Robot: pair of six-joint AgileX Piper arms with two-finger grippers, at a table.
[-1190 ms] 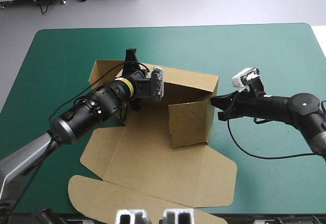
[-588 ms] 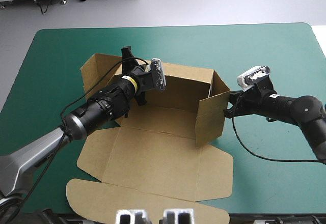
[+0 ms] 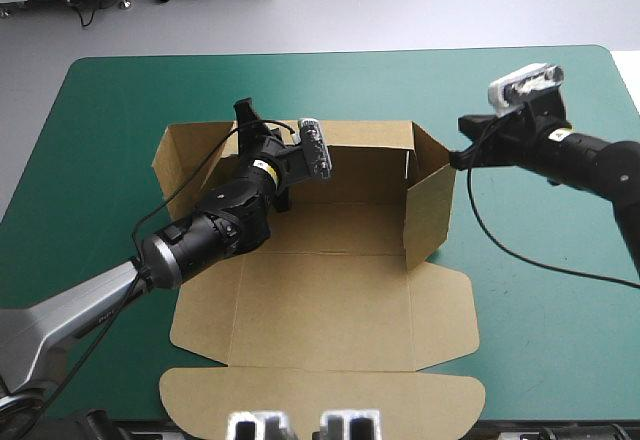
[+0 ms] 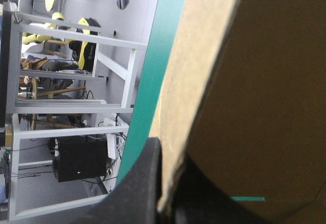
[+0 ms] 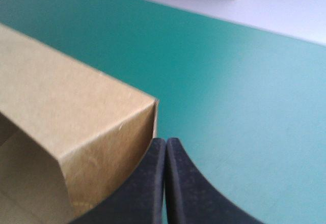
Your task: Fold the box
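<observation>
Both grippers are at the box (image 3: 320, 300): left gripper (image 3: 250, 128) pinches its back wall at 11 o'clock, right gripper (image 5: 165, 143), fingers pressed together, sits beside its 2 o'clock corner.

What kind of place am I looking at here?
Probably a robotics lab: a robot's left end effector grips a brown box on a teal-green table; cabled metal benches stand beyond.

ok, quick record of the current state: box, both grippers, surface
box: brown box, back and right walls raised, front panels and lid lying flat toward the table's near edge
left gripper: shut on the box's back wall, near its left end
right gripper: shut, holding nothing, just outside the box's rear right corner; contact unclear
surface: teal-green cover
</observation>
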